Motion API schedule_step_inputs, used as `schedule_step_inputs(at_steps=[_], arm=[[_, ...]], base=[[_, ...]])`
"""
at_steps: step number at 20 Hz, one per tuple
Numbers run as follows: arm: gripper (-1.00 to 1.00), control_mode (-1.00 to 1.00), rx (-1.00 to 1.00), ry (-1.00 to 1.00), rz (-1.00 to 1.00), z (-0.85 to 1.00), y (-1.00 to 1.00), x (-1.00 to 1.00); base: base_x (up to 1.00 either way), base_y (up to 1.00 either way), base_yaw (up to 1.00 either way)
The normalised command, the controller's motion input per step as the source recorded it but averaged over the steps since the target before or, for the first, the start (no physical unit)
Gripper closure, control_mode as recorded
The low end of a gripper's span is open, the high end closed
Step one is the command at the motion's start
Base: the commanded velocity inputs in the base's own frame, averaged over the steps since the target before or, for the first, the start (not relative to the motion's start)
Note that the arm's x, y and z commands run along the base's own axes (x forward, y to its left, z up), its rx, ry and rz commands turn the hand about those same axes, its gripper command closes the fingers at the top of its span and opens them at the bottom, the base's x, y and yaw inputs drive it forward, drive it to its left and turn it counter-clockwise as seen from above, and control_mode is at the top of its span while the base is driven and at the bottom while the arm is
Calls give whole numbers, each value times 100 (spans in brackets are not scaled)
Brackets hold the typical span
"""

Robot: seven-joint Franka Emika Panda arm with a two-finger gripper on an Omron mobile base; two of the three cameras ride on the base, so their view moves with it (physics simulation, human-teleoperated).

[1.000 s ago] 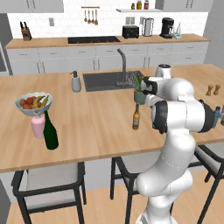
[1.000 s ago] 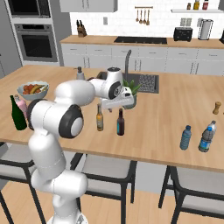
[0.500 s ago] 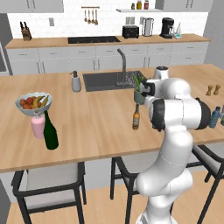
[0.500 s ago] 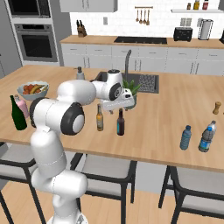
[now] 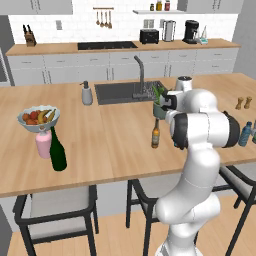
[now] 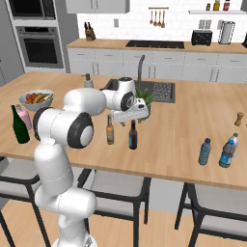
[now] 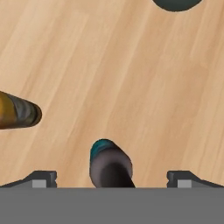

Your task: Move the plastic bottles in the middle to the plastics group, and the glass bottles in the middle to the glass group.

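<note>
My gripper (image 6: pixel 131 117) hangs open just above the dark glass bottle with a blue label (image 6: pixel 132 135). In the hand view that bottle's top (image 7: pixel 109 161) sits between the two spread fingertips (image 7: pixel 43 177), untouched by either, with my gripper (image 7: pixel 112 178) centred over it. The amber glass bottle (image 6: pixel 110 130) stands upright right beside it and lies at the left of the hand view (image 7: pixel 17 112); it also shows by the arm (image 5: pixel 155 136). The tall green wine bottle (image 5: pixel 57 150) stands far left. Three small plastic bottles (image 6: pixel 205 152) (image 6: pixel 227 150) stand at the right.
A potted plant (image 6: pixel 144 99) stands just behind the gripper, by the sink (image 5: pixel 125 91). A fruit bowl (image 5: pixel 38 119) and a pink bottle (image 5: pixel 43 145) sit beside the wine bottle, and a soap dispenser (image 5: pixel 87 93) stands further back. Stools stand under the counter's front edge.
The hand has shifted only slightly above the dark bottle. The jaws stay open and no bottle has moved.
</note>
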Motion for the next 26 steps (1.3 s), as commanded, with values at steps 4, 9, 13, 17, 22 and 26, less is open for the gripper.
schedule_step_inputs(at_steps=[4,9,13,17,22,26], arm=[[-100,-100,0,7,0,4,-1,0],[-100,-100,0,8,0,13,-3,2],[-100,-100,0,11,0,16,-6,0],[-100,-100,0,12,0,4,-1,-2],[-100,-100,0,4,0,0,-3,-3],[-100,-100,0,0,0,-1,0,0]], base=[[0,0,0],[0,0,0],[0,0,0],[0,0,0],[0,0,0],[0,0,0]])
